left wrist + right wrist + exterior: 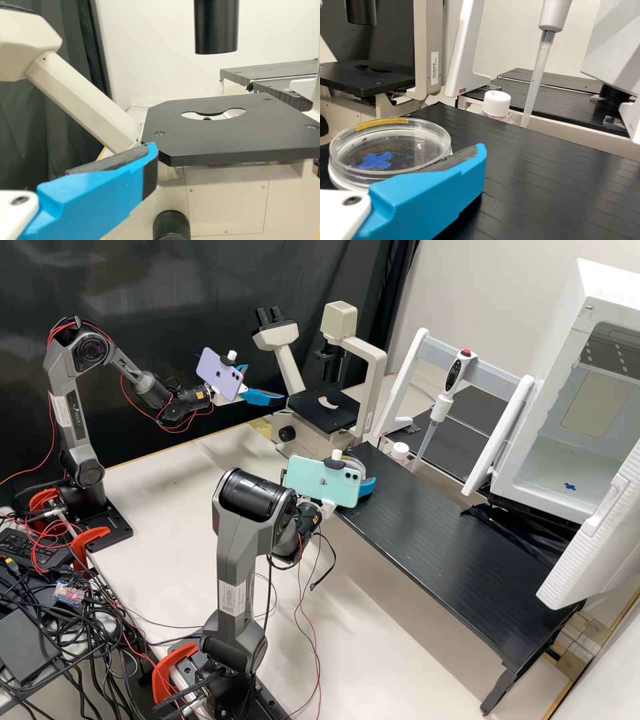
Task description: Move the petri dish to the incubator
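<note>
One petri dish [402, 147], with one strip of yellow tape [382, 124] and one blue cross [374, 161], at the black desk [453, 560], near the microscope end; cannot tell if it touches the surface. Two grippers: right gripper [367, 488] right beside the dish, cannot tell whether its jaws are clenched on it; left gripper [265, 383] in the air before the microscope stage [230, 137], jaws released, spread apart, nothing between them. Two phones, one lilac [220, 373], one mint [323, 481], the mint one partly covering the dish in the high view. One microscope [373, 363]. One white incubator [527, 473], front open, second blue cross [570, 487] on its floor. One white-capped bottle [496, 104] beyond the dish; one pipette [441, 407] near it, tip down. In the way: a white frame [497, 433] beside the incubator opening; a ribbed white panel [600, 540] along the near side. Three orange-red clamps [175, 667] and a tangle of cables [87, 627] at the edge of the pale desk [153, 507]. Black desk slatted, slightly glossy. Room: one black curtain [160, 280], one pale wall [480, 287].
</note>
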### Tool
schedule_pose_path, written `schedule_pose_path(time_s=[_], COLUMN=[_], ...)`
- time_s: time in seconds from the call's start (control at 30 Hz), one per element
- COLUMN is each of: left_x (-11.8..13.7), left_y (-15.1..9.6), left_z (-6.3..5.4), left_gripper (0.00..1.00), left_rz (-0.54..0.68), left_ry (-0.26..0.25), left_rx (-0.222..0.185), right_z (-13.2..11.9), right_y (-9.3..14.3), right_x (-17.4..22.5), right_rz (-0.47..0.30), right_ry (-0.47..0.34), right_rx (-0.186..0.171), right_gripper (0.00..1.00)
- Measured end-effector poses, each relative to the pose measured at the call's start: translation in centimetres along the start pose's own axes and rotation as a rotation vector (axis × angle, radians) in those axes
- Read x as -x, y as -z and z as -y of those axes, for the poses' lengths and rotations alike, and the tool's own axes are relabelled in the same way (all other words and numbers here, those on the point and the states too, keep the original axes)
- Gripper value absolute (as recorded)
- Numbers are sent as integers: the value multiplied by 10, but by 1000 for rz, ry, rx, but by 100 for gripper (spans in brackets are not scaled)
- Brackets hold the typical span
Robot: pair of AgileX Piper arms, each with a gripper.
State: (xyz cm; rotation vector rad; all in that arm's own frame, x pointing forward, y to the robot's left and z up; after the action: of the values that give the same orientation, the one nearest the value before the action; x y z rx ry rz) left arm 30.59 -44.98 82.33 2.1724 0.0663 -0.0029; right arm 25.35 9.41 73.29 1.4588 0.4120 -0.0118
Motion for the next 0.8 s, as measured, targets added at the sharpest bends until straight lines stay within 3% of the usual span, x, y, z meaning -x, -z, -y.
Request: schedule_pose_path(time_s=[0.33, 0.8], left_x=[0, 0], left_y=[0, 0], left_z=[0, 0], left_gripper=[100, 100], left_rz=[0, 0], left_ry=[0, 0], left_rx=[0, 0], right_z=[-1, -3], right_y=[-2, -6], right_x=[-3, -3], right_rz=[17, 29], right_ry=[5, -1], right_rx=[-26, -31], right_gripper=[0, 0])
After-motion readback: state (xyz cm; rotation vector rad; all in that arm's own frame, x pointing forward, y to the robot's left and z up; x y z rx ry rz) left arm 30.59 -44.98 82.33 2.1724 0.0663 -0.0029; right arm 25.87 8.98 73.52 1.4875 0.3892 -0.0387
